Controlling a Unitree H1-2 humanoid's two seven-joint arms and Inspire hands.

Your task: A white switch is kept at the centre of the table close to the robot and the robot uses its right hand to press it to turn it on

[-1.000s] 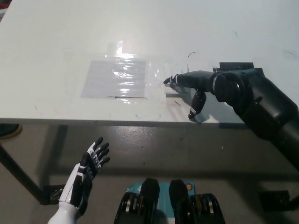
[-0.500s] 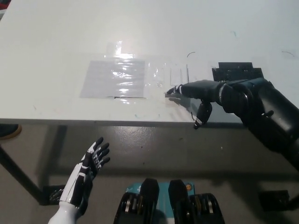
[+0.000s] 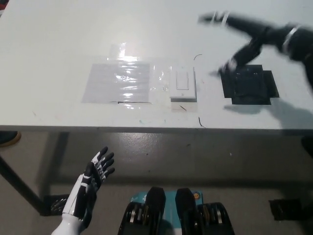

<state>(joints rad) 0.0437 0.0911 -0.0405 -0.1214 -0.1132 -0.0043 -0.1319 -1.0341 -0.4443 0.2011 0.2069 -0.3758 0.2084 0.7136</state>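
Note:
The white switch (image 3: 183, 83) lies flat on the white table (image 3: 58, 44), near its front edge at the centre, fully uncovered. My black right hand (image 3: 239, 36) is blurred, raised up and to the right of the switch, well clear of it, with fingers spread and nothing held. My white left hand (image 3: 93, 178) rests below the table's front edge at lower left, fingers apart and empty.
A glossy clear plastic sheet (image 3: 120, 81) is taped to the table left of the switch. A black square patch (image 3: 249, 83) lies on the table right of the switch, under my raised right hand.
My right hand has lifted off the switch and swung up and to the right, uncovering the switch and the black patch. The left hand has stayed put.

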